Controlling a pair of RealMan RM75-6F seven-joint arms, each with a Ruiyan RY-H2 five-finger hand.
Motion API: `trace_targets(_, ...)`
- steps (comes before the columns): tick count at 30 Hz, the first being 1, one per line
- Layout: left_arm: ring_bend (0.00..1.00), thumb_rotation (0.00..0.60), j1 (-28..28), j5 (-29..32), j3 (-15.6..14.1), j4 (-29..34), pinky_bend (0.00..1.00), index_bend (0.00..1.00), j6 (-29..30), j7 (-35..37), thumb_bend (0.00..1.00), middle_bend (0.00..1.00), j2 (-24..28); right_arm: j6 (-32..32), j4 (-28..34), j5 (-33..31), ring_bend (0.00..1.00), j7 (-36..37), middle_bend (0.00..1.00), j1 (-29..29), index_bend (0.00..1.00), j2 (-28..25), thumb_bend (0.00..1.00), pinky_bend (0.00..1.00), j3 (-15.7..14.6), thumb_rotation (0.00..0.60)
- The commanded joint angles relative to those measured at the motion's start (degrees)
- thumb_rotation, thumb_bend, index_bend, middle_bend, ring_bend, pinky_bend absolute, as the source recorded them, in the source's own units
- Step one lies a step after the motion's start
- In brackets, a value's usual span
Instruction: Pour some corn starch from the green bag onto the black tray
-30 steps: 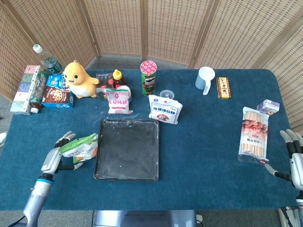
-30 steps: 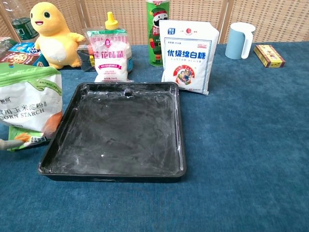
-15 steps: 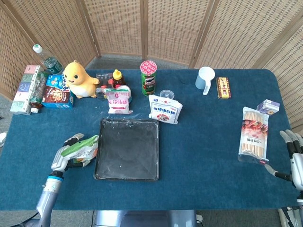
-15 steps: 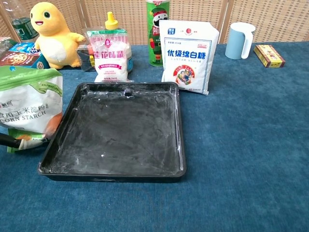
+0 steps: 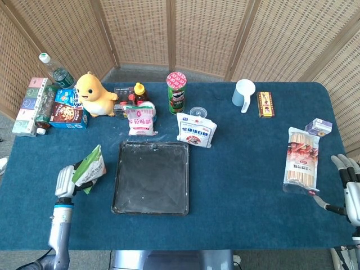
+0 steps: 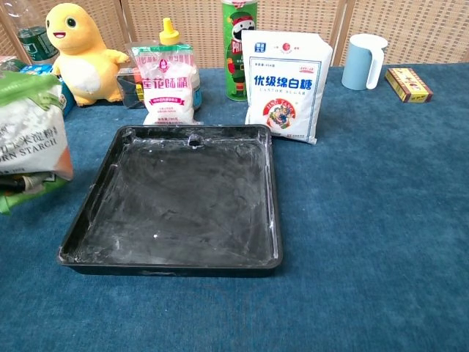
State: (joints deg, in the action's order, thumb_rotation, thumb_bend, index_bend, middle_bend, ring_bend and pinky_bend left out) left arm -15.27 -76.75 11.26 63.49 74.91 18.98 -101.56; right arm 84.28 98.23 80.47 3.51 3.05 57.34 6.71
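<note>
The left hand (image 5: 65, 181) now grips the green corn starch bag (image 5: 90, 167) and has lifted it off the table; a second ago the bag lay more flat and low beside the tray, with the fingers only closing around it. In the head view the bag now stands more upright, held just left of the black tray (image 5: 151, 208), near its left edge. In the chest view the bag (image 6: 29, 143) has gone higher and further left, partly out of the picture. It is not over the tray yet.

This means, in my judgement, that the grasp is done and the carrying begins. Next the bag must come right, over the tray, and tilt with its open end down. I cannot tell from these pictures which end is open.

The tray is dark with thin white traces on its floor, and no fresh heap of starch shows.

The right hand (image 5: 350, 185) is held up by the near right edge of the table, its fingers apart and holding nothing, just right of the long noodle packet (image 5: 302, 161).
</note>
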Motion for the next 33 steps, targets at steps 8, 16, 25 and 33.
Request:
trace_targets(8, 0.65, 0.6, -3.5, -13.43, -7.26, 1.69, 0.65, 0.72, -0.15, 4.26, 0.4, 0.7, 10.48, -0.4, 0.16, -0.22, 0.02, -0.45, 0.0, 0.18, 0.09, 0.23, 0.03, 0.04, -0.12, 0.544)
trace_targets(16, 0.65, 0.6, -8.05, -26.64, -11.78, 1.63, 0.64, 0.75, 4.66, -3.45, 0.39, 0.69, 18.87, -0.78, 0.33, -0.33, 0.02, -1.37, 0.0, 0.39, 0.09, 0.6, 0.03, 0.04, -0.28, 0.545)
trace_targets(25, 0.65, 0.6, -14.01, -38.21, -13.8, -1.75, 0.64, 0.78, 7.49, -18.2, 0.41, 0.69, 24.55, -1.29, 0.23, -0.82, 0.02, -2.92, 0.0, 0.76, 0.09, 1.17, 0.03, 0.04, -0.29, 0.543)
trace_targets(33, 0.65, 0.6, -21.85, -47.14, -14.07, -0.06, 0.65, 0.78, 3.87, -34.42, 0.43, 0.69, 28.4, -1.45, 0.35, -1.12, 0.02, -2.7, 0.0, 0.8, 0.09, 1.05, 0.03, 0.04, -0.23, 0.54)
